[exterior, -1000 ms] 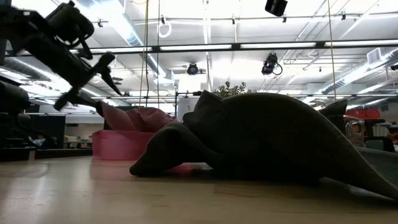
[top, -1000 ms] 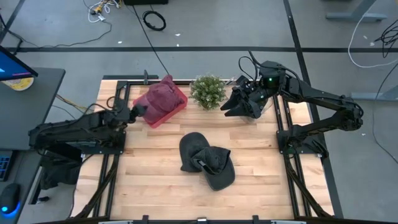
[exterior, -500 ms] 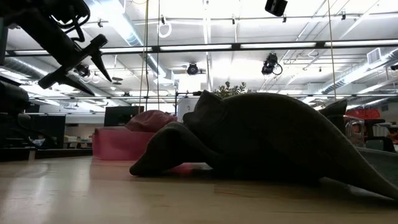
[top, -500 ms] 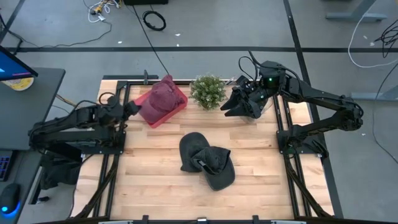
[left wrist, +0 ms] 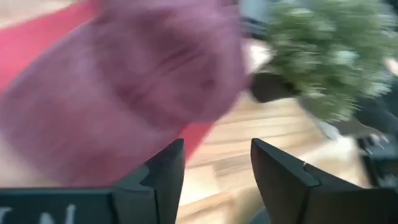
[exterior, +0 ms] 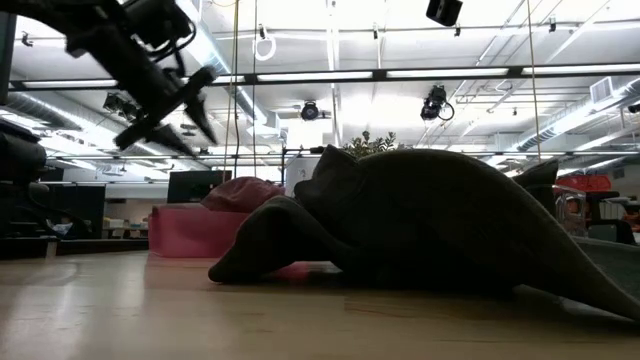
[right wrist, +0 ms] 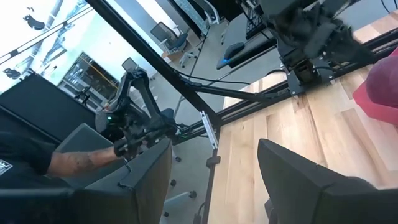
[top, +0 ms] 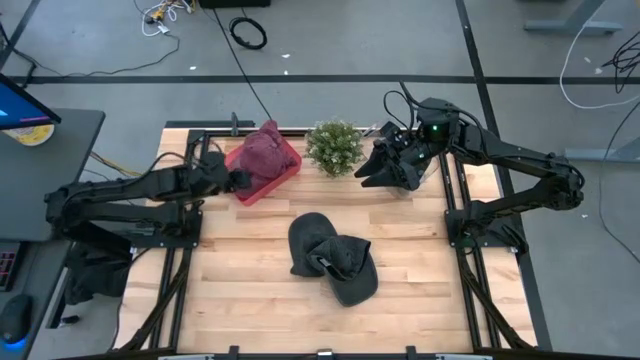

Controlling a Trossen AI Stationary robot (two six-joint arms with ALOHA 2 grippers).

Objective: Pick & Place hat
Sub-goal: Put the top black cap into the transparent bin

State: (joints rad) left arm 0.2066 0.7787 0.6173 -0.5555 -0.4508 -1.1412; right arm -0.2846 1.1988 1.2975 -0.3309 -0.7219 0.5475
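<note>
Nearest us on the worktop (top: 250, 290) we've got two dark hats (top: 332, 258) lying heaped mid-table. Further back, the maroon hat (top: 262, 152) sits in the pink tray (top: 287, 168), with our left gripper (top: 237, 178) just beside it, fingers apart and empty. Past the plant (top: 334, 146), the right gripper (top: 365, 174) hovers with fingers apart too.

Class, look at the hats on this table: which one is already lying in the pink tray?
The maroon hat, resting in the pink tray beside the left gripper. The dark caps lie heaped on the bare wood mid-table.
</note>
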